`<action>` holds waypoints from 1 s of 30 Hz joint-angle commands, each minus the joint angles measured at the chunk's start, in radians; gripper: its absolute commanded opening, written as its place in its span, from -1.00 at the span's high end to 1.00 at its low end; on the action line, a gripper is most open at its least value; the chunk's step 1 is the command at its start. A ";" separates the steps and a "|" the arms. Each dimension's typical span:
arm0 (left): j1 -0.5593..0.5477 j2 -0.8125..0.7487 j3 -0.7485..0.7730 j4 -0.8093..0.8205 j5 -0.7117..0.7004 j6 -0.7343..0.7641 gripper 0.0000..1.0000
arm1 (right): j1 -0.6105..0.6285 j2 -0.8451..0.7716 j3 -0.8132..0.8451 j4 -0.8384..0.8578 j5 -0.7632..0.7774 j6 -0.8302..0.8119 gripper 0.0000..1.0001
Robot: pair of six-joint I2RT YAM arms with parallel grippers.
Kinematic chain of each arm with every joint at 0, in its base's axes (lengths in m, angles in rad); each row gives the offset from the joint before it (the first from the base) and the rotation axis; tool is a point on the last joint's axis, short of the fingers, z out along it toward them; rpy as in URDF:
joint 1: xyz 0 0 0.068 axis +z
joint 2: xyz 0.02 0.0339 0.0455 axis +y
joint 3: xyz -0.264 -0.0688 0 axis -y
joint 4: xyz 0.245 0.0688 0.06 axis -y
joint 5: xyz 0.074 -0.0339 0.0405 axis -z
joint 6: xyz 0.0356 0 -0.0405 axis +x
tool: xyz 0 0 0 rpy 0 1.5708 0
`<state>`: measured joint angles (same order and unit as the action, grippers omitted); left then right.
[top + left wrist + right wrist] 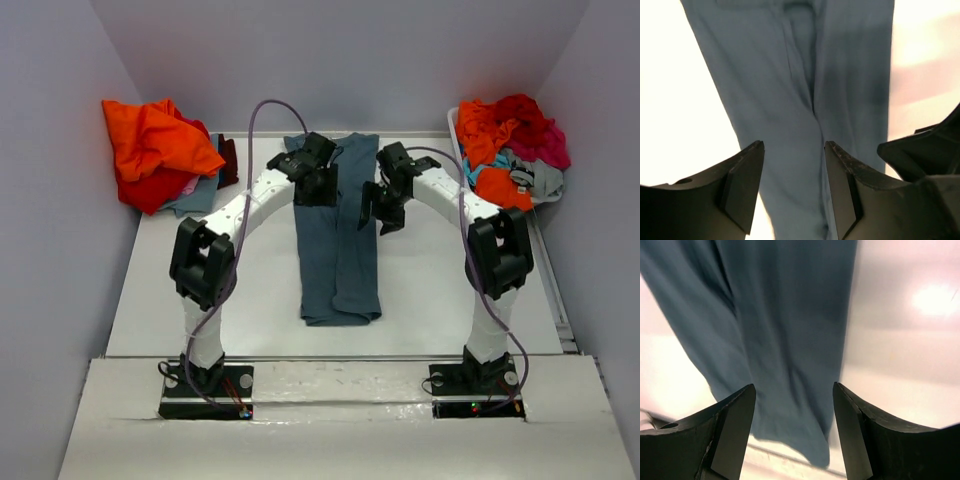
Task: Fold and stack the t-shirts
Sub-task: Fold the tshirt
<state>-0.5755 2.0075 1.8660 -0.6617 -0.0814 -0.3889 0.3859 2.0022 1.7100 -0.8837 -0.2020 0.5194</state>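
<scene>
Across frame centre, your slate-blue shirt (338,250) lies folded lengthwise, crosswise fold still due. Left gripper (794,187) and right gripper (794,427) hover above, jaws apart, empty. Orange heap (150,150) upper left looks like shirts already folded; mixed heap (510,140) upper right seemingly awaits folding.

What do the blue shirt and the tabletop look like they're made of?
Slate-blue t-shirt: soft knit cloth, probably cotton or a blend; matte, lies limp in a long folded strip with soft creases down its length. Table: hard, smooth white surface, likely laminate or painted board; slightly glossy, with bright glare patches in the wrist views.
</scene>
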 commanded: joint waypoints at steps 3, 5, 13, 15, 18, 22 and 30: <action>-0.015 -0.246 -0.450 0.042 0.051 -0.079 -0.26 | 0.041 -0.259 -0.311 0.034 -0.016 0.013 -0.37; -0.015 -0.309 -0.548 0.043 0.075 -0.085 -0.26 | 0.041 -0.307 -0.387 0.029 -0.004 0.013 -0.37; -0.075 -0.412 -0.703 0.017 0.146 -0.091 -0.26 | 0.126 -0.421 -0.497 -0.004 -0.016 0.044 -0.36; -0.084 -0.421 -0.731 0.017 0.154 -0.100 -0.26 | 0.160 -0.424 -0.516 -0.008 -0.019 0.059 -0.35; -0.110 -0.444 -0.769 0.025 0.160 -0.110 -0.26 | 0.234 -0.436 -0.546 -0.001 -0.013 0.097 -0.35; -0.110 -0.467 -0.812 0.033 0.175 -0.122 -0.26 | 0.310 -0.459 -0.616 0.008 -0.016 0.154 -0.35; -0.148 -0.480 -0.855 0.050 0.195 -0.136 -0.26 | 0.386 -0.490 -0.625 -0.047 0.049 0.205 -0.35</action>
<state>-0.6994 1.5745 1.0229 -0.6201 0.0933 -0.5079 0.7372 1.5673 1.0821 -0.9031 -0.1928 0.6743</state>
